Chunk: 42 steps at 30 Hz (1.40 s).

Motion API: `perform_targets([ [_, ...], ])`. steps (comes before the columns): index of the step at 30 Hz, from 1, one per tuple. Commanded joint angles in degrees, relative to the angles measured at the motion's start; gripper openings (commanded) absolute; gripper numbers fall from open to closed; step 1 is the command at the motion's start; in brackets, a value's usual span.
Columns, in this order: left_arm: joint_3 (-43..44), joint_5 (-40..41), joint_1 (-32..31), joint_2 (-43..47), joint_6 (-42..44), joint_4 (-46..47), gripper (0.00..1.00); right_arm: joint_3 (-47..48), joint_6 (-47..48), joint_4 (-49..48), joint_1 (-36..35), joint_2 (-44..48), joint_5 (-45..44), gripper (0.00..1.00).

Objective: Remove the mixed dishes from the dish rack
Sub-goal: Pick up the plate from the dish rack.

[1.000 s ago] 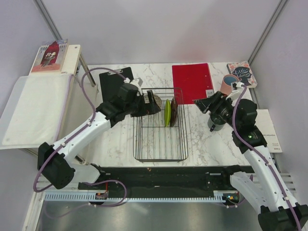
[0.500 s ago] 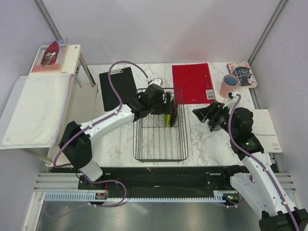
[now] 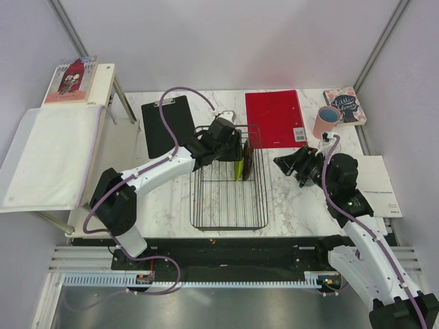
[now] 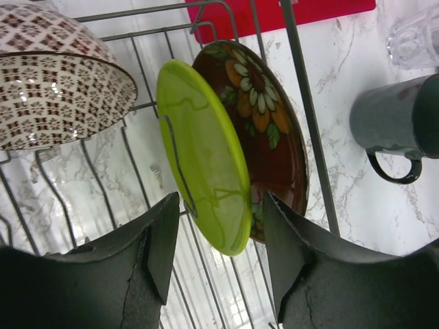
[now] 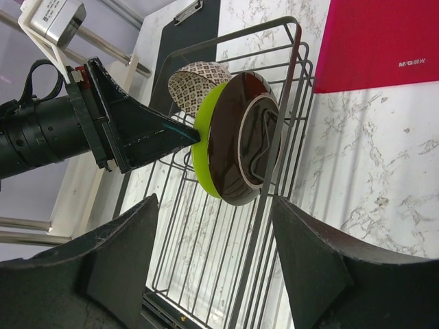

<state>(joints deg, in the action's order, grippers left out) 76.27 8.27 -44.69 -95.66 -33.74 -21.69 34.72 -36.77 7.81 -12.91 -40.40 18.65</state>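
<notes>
The black wire dish rack (image 3: 228,199) stands mid-table. In it the lime-green plate (image 4: 206,151) and the dark red patterned plate (image 4: 274,137) stand on edge side by side, with the beige patterned bowl (image 4: 55,89) to their left. My left gripper (image 4: 219,260) is open, and the green plate's rim lies between its fingers. My right gripper (image 5: 219,274) is open and empty, right of the rack, facing the plates (image 5: 240,137). The grey mug (image 4: 394,123) and clear glass (image 4: 415,34) stand on the table right of the rack. The pink cup (image 3: 326,121) stands at the far right.
A red folder (image 3: 274,116) lies behind the rack and a black clipboard (image 3: 167,127) at its far left. A book (image 3: 341,103) and white papers (image 3: 381,188) lie at the right edge. A side shelf with a white towel (image 3: 48,157) stands left of the table.
My left arm has swung right from the rack's left edge to over the rack, ending at the plates. My right gripper has shifted slightly lower.
</notes>
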Motion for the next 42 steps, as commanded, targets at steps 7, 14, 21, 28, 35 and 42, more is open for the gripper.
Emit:
perform_targets([
  [7,1.69,-4.58,0.13,-3.57,0.87,5.25,0.53,-0.71,0.48,-3.15,-0.10,-0.99,1.03,0.74],
  [14,1.25,-5.72,0.13,-4.19,0.69,5.52,0.34,-1.06,0.48,-3.07,-0.10,-1.08,0.86,0.74],
  [21,-0.07,-5.29,0.13,-0.85,1.74,6.31,0.12,-1.32,0.30,-2.98,-0.19,-0.47,0.59,0.74],
  [28,-0.42,-6.34,0.13,3.54,2.71,6.31,0.02,-0.97,0.30,-2.72,-0.19,-0.12,0.51,0.74],
  [35,-0.25,-9.66,0.13,9.69,4.81,5.35,0.02,0.35,0.74,-1.05,-0.19,0.68,0.24,0.74],
  [42,2.48,-14.86,0.04,16.72,13.40,2.72,0.02,3.68,0.92,1.41,-0.19,1.12,-1.25,0.74],
])
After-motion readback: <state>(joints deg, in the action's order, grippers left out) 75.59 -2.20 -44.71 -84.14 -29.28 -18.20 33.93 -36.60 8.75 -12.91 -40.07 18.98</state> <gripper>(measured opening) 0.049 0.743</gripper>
